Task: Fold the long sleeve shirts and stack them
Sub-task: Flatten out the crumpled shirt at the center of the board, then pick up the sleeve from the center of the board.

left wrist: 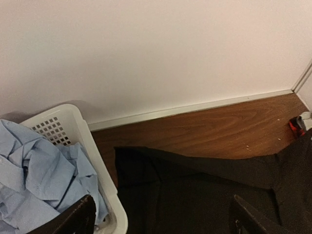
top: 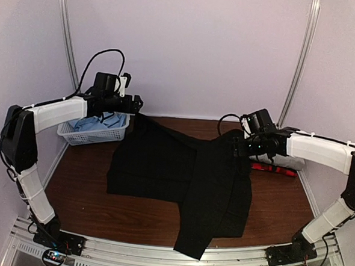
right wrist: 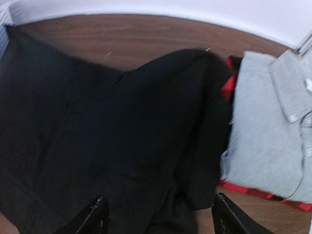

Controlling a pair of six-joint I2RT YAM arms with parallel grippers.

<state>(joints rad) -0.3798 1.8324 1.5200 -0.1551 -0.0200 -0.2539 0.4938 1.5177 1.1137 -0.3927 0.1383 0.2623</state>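
The plain black shirt (top: pixel 175 175) lies spread on the table, one part folded over and hanging past the front edge. My left gripper (top: pixel 137 103) is open above its far left corner, next to the basket; its fingers (left wrist: pixel 73 219) are wide apart over the black cloth (left wrist: pixel 195 195). My right gripper (top: pixel 236 145) is open over the shirt's right side (right wrist: pixel 122 126), holding nothing. The folded grey shirt (right wrist: pixel 268 146) lies on the red-and-black plaid shirt (right wrist: pixel 243 189) at the right, touching the black shirt's edge. The light blue shirt (left wrist: pixel 39 170) lies crumpled in the basket.
The white mesh basket (top: pixel 93 138) stands at the far left, its rim (left wrist: pixel 97 161) touching the black shirt's corner. The plaid shirt's edge (top: pixel 277 170) shows under my right arm. The back wall stands close behind both grippers.
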